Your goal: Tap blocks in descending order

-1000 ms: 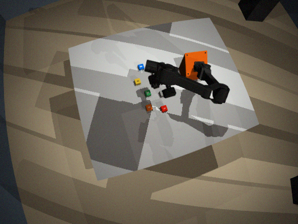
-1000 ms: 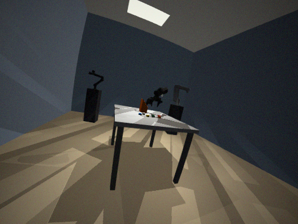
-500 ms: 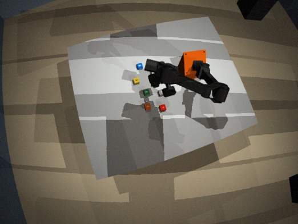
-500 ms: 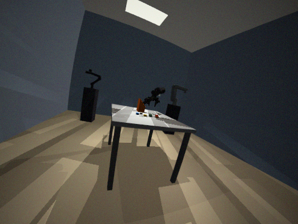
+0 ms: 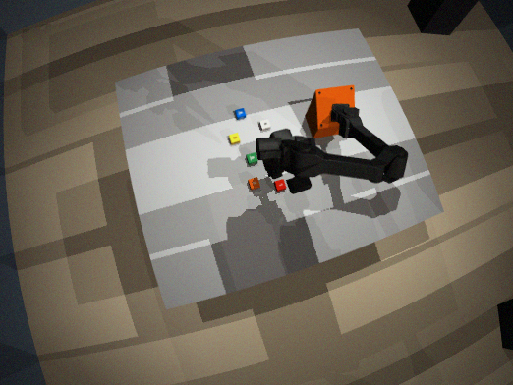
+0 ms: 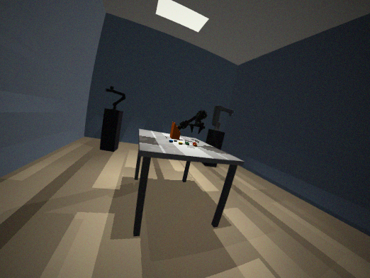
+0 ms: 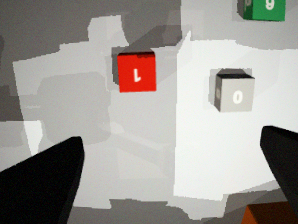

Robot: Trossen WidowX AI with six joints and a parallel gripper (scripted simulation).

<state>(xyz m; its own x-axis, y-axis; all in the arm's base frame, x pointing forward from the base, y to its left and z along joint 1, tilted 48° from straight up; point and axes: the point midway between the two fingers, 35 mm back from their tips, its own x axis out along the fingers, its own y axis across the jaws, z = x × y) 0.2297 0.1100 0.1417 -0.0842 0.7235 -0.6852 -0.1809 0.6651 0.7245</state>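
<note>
My gripper (image 5: 286,177) (image 6: 196,131) (image 7: 173,141) is open and empty, raised above the table. In the wrist view, a red block (image 7: 137,73) (image 5: 280,185) with an upside-down 1 and a grey block (image 7: 237,95) with a 0 lie beyond and between the fingertips. The grey block is hidden under the arm in the top view. A green block (image 7: 268,8) (image 5: 252,158) (image 6: 187,143) is partly cut off at the wrist view's top. An orange block (image 5: 254,183), yellow block (image 5: 234,138) (image 6: 180,143), blue block (image 5: 240,113) (image 6: 171,141) and white block (image 5: 265,125) stand apart; their digits are too small to read.
The orange base plate (image 5: 331,113) (image 6: 174,131) (image 7: 270,214) stands near the arm's base. The table (image 5: 177,275) (image 6: 159,150) has a patchwork of light and shadow. Dark pedestals (image 6: 111,129) (image 6: 215,138) with other arms stand beyond the table.
</note>
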